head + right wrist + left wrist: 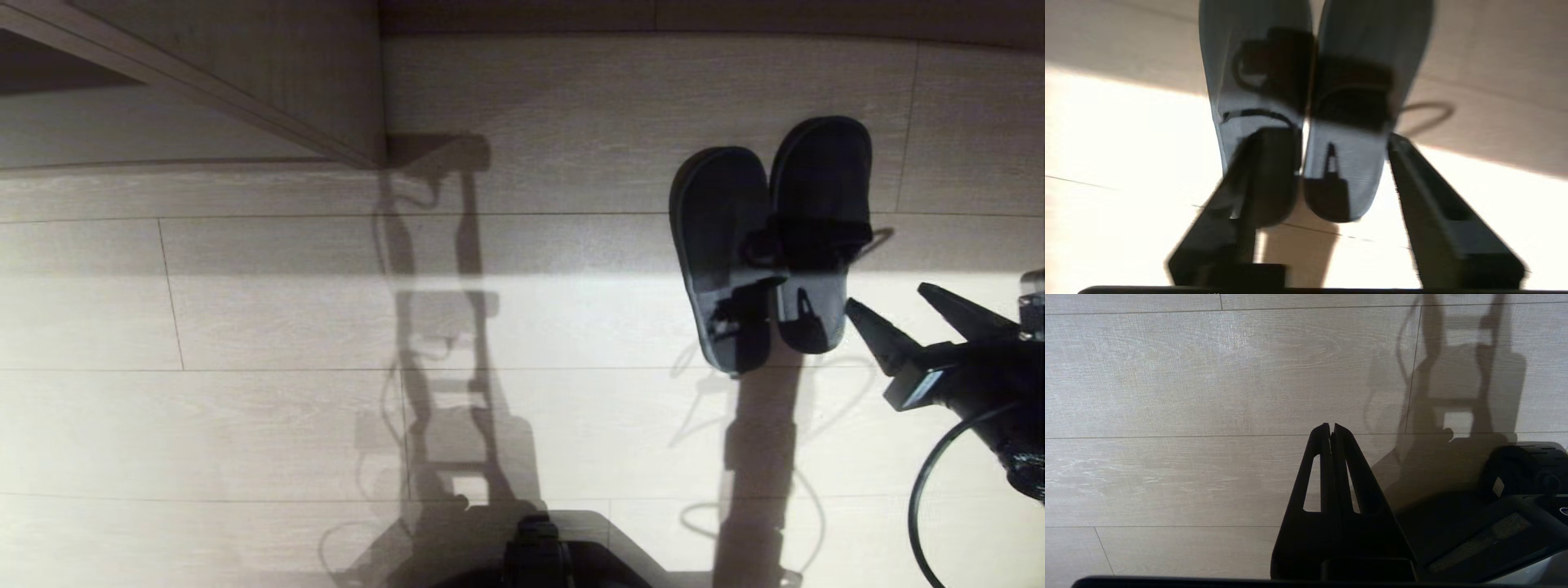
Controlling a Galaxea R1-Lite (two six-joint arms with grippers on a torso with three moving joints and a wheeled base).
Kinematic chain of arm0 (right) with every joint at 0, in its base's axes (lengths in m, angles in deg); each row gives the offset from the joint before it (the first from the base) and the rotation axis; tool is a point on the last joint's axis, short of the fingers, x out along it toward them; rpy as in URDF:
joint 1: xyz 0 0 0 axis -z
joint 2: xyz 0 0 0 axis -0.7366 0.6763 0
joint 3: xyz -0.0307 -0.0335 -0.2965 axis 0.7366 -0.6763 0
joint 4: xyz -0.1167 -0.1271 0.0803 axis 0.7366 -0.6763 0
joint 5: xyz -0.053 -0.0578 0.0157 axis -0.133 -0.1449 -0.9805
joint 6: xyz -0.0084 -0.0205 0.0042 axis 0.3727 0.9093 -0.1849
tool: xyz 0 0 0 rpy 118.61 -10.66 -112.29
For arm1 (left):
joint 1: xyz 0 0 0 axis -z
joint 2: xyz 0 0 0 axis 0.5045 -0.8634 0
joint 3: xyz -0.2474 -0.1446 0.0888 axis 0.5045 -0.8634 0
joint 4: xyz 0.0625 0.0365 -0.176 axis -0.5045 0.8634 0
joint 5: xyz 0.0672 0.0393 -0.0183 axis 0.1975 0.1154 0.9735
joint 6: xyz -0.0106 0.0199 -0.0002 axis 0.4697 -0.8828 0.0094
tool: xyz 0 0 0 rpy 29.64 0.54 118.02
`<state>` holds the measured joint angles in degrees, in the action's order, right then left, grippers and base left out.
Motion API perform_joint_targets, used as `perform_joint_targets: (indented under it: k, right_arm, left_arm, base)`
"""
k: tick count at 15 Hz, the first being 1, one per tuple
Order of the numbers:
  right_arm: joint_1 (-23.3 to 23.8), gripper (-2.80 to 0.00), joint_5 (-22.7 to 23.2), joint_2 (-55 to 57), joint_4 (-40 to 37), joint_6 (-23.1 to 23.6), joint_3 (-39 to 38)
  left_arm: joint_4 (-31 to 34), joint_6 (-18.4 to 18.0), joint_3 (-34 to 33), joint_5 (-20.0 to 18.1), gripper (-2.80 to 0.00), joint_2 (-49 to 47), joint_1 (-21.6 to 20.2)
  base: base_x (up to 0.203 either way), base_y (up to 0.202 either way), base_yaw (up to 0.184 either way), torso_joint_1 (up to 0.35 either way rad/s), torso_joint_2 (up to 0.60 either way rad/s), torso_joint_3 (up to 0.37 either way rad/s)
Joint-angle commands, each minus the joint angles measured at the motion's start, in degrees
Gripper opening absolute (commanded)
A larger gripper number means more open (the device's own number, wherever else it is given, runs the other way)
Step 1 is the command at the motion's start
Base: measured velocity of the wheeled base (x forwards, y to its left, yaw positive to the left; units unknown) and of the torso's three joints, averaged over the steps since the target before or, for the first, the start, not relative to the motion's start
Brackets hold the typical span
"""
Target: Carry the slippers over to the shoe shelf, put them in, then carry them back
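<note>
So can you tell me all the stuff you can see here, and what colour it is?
slippers: two, grey-blue, side by side on the floor, right of middle.
floor: one, pale wood-look planks, partly sunlit, with shadows.
cabinet: one, pale greige board, far left.
right gripper: one, black, open, beside the slippers' near ends, holding nothing.
left gripper: one, black, shut, over bare floor.
robot base: one, black, nearest edge.
</note>
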<state>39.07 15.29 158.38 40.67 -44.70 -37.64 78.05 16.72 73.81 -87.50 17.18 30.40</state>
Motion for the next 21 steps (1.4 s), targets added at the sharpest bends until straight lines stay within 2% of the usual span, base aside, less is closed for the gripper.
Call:
perform_joint_targets:
  k: [1, 5, 7, 10, 14, 18, 19, 21]
  right_arm:
    - [-0.02, -2.8, -0.28, -12.95, -7.04, 0.07, 0.21]
    - [1.84, -2.8, -0.99, -38.83, -31.52, -0.2, 1.31]
    - [3.9, -2.8, -1.27, -45.06, -41.78, -0.35, 1.72]
    - [5.91, -2.8, -1.33, -48.45, -44.71, -1.14, 0.46]
    - [8.68, -2.8, -0.08, -66.02, -51.05, -3.0, -6.77]
    - [9.14, -2.8, 1.31, -77.04, -69.57, -4.2, -12.58]
    - [9.16, -2.8, 2.19, -77.16, -71.06, -4.69, -12.75]
    - [9.17, -2.8, 6.46, -77.18, -77.91, -5.41, -12.75]
  left_arm:
    - [0.02, 0.06, 0.0, 0.02, -2.8, 0.02, -0.01]
    - [0.02, 0.06, 0.0, 0.02, -2.8, 0.11, -0.1]
    - [0.02, 0.06, 0.0, 0.02, -2.8, 0.11, -0.1]
    - [0.02, 0.06, 0.0, 0.02, -2.8, 0.02, -0.01]
    - [0.02, 0.06, 0.0, 0.02, -2.8, 0.02, -0.01]
    - [0.02, 0.06, 0.0, 0.02, -2.8, 0.02, -0.01]
    - [0.02, 0.03, 0.0, 0.02, -2.8, 0.09, -0.01]
    - [0.02, -0.12, 0.0, 0.02, -2.8, 0.02, -0.01]
  base:
    - [0.0, 0.0, 0.0, 0.0, 0.0, 0.0]
    - [0.0, 0.0, 0.0, 0.0, 0.0, 0.0]
    - [0.0, 0.0, 0.0, 0.0, 0.0, 0.0]
    - [0.0, 0.0, 0.0, 0.0, 0.0, 0.0]
    - [0.0, 0.0, 0.0, 0.0, 0.0, 0.0]
    - [0.0, 0.0, 0.0, 0.0, 0.0, 0.0]
    - [0.0, 0.0, 0.0, 0.0, 0.0, 0.0]
    - [0.0, 0.0, 0.0, 0.0, 0.0, 0.0]
